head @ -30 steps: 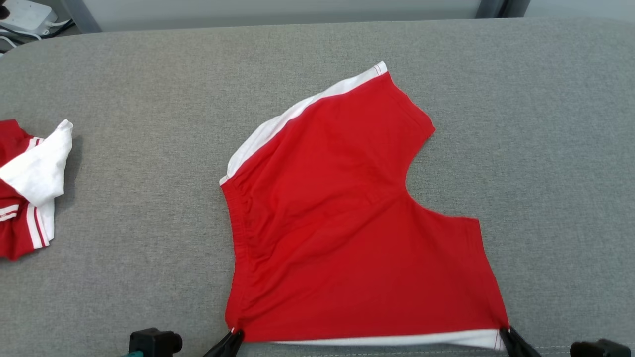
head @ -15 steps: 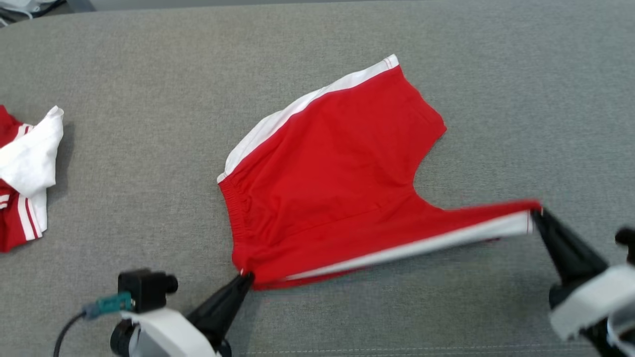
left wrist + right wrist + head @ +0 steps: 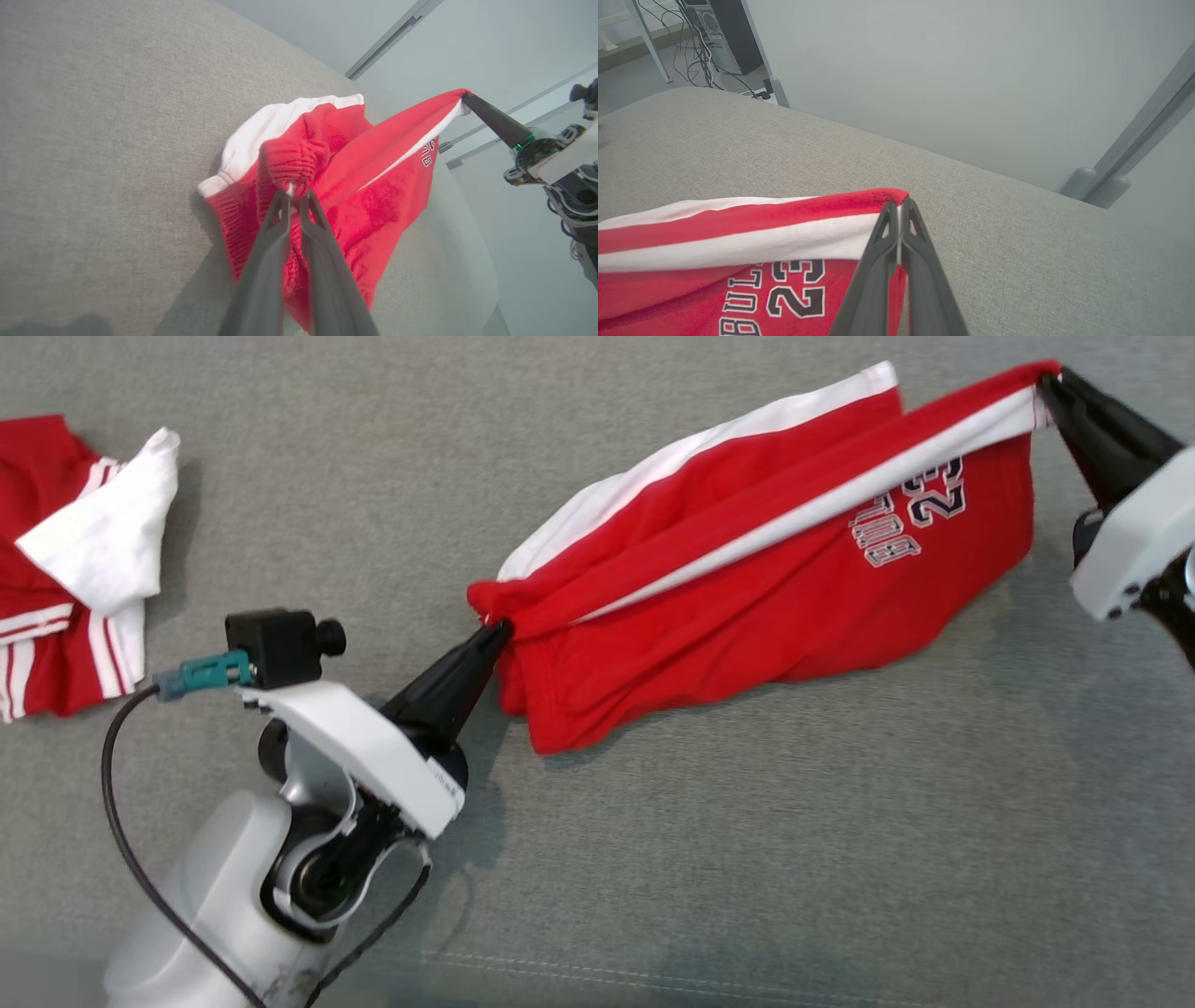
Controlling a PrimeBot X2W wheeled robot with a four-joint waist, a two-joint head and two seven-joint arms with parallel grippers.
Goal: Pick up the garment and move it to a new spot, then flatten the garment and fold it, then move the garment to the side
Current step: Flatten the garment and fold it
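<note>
Fingers (image 3: 878, 270) tight on red shorts (image 3: 738, 217)

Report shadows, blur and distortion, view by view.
Head view: sharp, even light, soft shadow under the shorts on the table. Left wrist view: left claw soft near the lens, its shadow on the table. Right wrist view: right claw blurred low, print crisp.

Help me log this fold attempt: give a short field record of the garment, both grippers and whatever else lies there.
garment: red shorts, white side stripes, "23" print, one edge stretched between grippers
left gripper: shut on waistband corner
right gripper: shut on hem corner
surface: grey fabric table
other: crumpled red-and-white garment, robot's left
</note>
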